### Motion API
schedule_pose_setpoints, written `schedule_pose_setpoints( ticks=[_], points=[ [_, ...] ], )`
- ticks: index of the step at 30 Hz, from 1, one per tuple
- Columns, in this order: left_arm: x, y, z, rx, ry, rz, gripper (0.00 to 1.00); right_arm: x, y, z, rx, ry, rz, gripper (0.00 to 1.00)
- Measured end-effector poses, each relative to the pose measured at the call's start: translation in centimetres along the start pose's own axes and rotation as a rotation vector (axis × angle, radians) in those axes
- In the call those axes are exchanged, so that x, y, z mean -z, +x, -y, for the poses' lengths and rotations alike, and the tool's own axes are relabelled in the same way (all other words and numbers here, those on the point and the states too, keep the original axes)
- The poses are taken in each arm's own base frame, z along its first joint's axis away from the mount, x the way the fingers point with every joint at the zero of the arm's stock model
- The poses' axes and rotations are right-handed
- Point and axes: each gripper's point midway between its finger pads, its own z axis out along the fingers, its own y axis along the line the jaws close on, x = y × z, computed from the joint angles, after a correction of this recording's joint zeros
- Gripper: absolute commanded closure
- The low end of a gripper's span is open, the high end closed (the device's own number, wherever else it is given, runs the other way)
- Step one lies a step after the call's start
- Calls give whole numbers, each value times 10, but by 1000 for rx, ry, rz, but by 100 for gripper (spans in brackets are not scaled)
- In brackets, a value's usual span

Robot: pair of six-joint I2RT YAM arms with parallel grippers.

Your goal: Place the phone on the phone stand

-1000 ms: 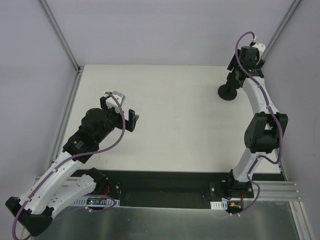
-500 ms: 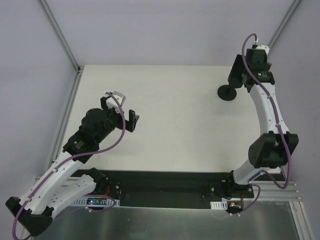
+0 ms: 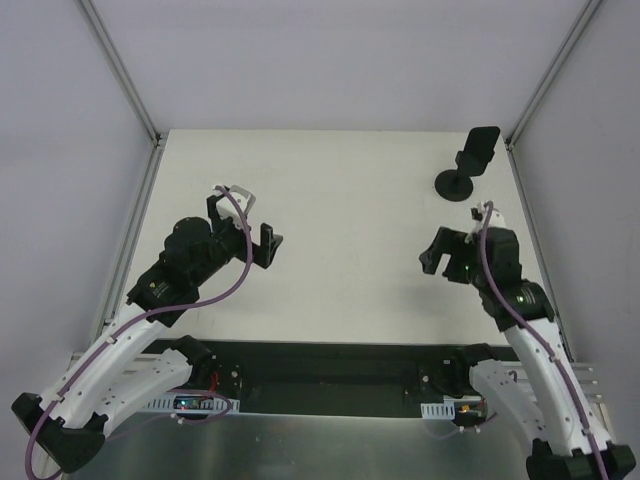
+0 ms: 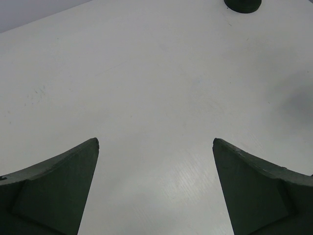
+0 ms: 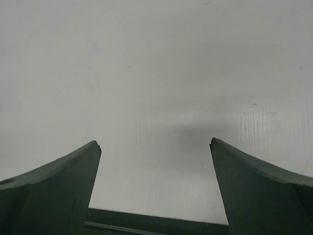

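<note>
Phone (image 3: 484,140), one, on one phone stand (image 3: 457,185) (left gripper (image 4: 155,142), right gripper (image 5: 155,143): two, spread)

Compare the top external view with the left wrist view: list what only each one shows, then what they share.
Only top external: the phone standing at the top of the phone stand, and the right gripper, open and apart from the stand.
Only left wrist: a close look between the left gripper fingers, spread wide with nothing between them.
Both: the white table, the stand's round base, and the left gripper itself.
</note>
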Motion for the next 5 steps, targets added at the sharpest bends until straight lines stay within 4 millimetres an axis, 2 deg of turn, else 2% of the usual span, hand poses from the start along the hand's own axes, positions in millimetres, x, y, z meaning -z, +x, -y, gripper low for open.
schedule_pose_setpoints(
  ticks=[1,2,5],
  points=[
    [0,0,2,3,8,0,1,9,17,-2,-2,-30,-20,3],
    [0,0,3,7,14,-1,1,20,25,-2,-7,-48,-13,3],
    [1,-1,8,30,41,2,1,59,18,-3,-24,-107,122,3]
  ],
)
